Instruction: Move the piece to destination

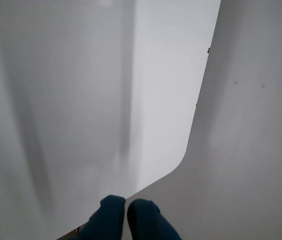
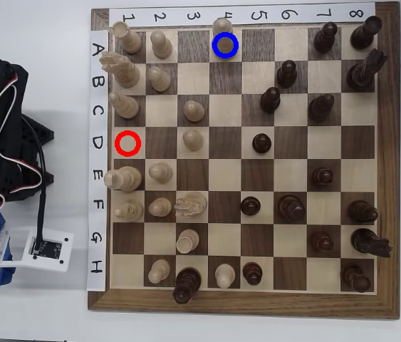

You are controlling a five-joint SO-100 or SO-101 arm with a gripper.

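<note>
- Wrist view: the gripper [image 1: 126, 212] enters from the bottom edge. Its two blue fingertips [image 1: 111, 207] are pressed together with only a thin seam between them and nothing in the pinch. Beyond them is only a blank white surface [image 1: 251, 150] with a rounded corner; no chessboard or piece shows here.
- Overhead view: the arm [image 2: 1, 128] sits folded at the left edge of the frame, well apart from the chessboard [image 2: 243, 306].
- Overhead view: the piece [image 2: 226, 30], a pale wooden queen, stands at the top centre of the frame on the destination [image 2: 214, 58], inside the blue ring [image 2: 237, 45]. The ring overlaps its base, so its centring is hard to judge, but the move looks done.
- Overhead view: the square in the red ring [image 2: 139, 143], at the board's left side, is empty.
- Handling, as a judgement: the queen looks light, rigid and smoothly turned, so it would tip easily. The sound hold is across the narrow neck just under the knob, from straight above; the squares around it are empty.
</note>
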